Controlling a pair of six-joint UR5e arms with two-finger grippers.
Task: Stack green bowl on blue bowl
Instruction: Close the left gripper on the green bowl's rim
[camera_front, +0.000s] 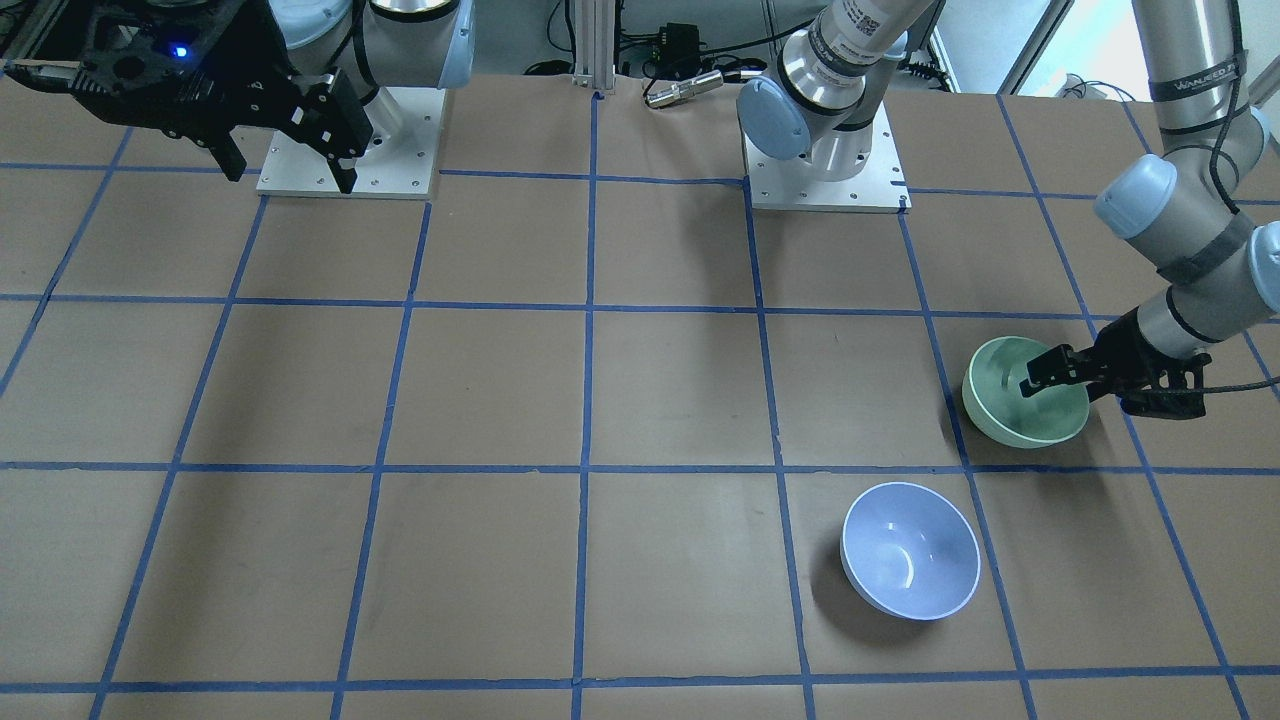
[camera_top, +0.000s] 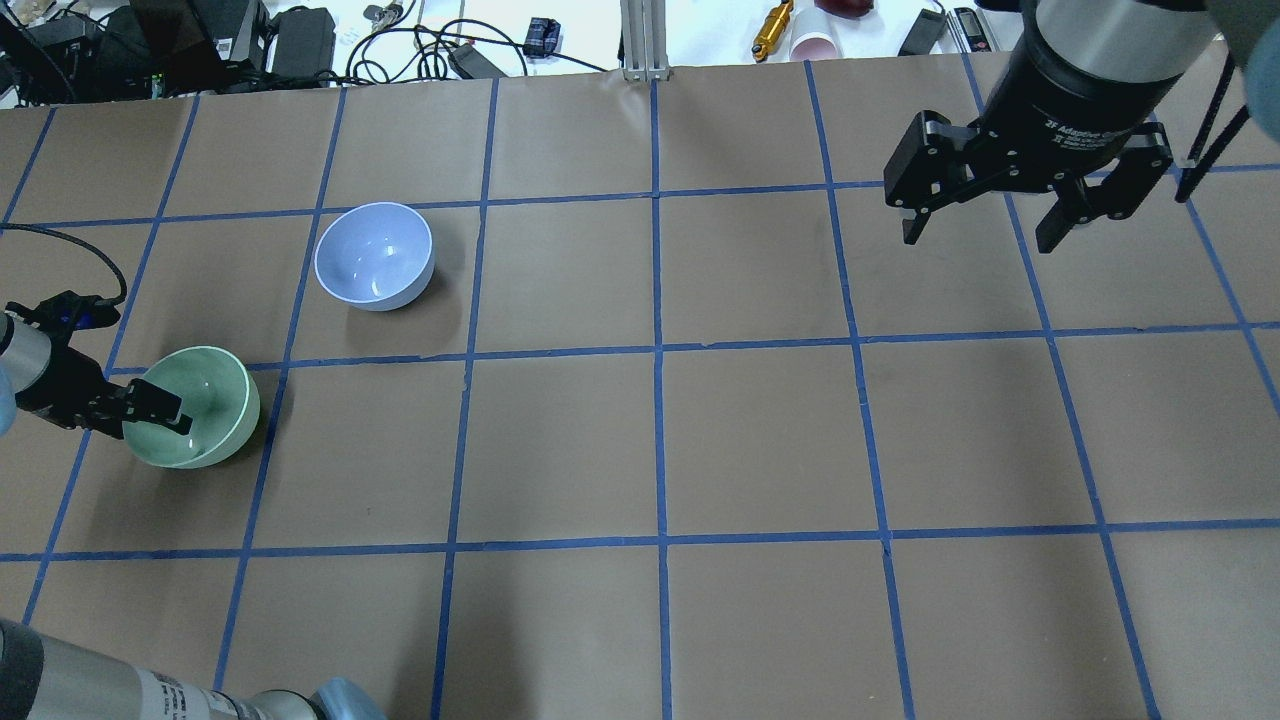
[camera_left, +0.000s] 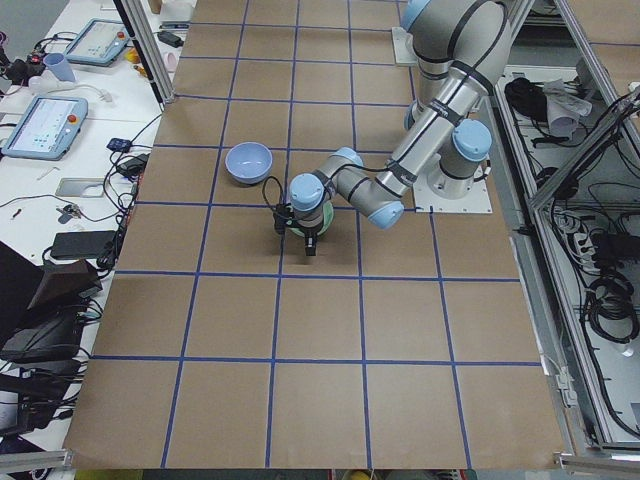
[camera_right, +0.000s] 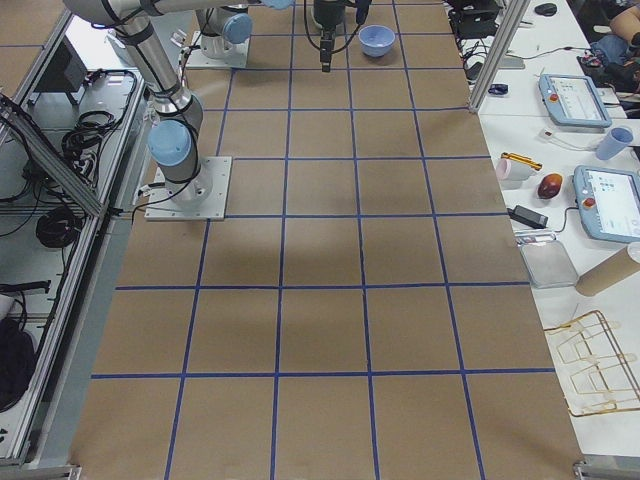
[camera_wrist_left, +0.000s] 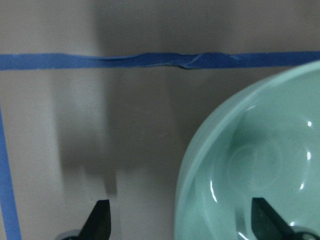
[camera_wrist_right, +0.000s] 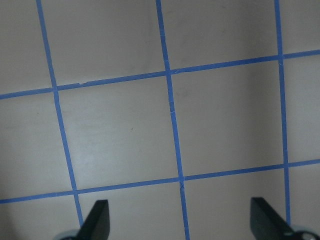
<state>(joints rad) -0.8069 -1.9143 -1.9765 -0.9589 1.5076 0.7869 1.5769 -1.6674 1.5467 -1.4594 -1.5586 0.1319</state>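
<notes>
The green bowl (camera_top: 215, 400) sits upright on the brown table at the robot's left; it also shows in the front view (camera_front: 1010, 425) and fills the right of the left wrist view (camera_wrist_left: 260, 165). My left gripper (camera_top: 150, 412) (camera_front: 1050, 378) (camera_wrist_left: 182, 225) is open and low at the bowl's rim, with one finger inside the bowl and the other outside it. The blue bowl (camera_top: 373, 255) (camera_front: 910, 550) stands upright and empty one grid square farther out. My right gripper (camera_top: 975, 225) (camera_front: 290, 165) is open and empty, high above the table's right side.
Blue tape lines (camera_top: 655, 350) divide the table into squares. Both arm base plates (camera_front: 825, 170) stand at the robot's edge. Cables, tools and a cup (camera_top: 815, 45) lie past the far edge.
</notes>
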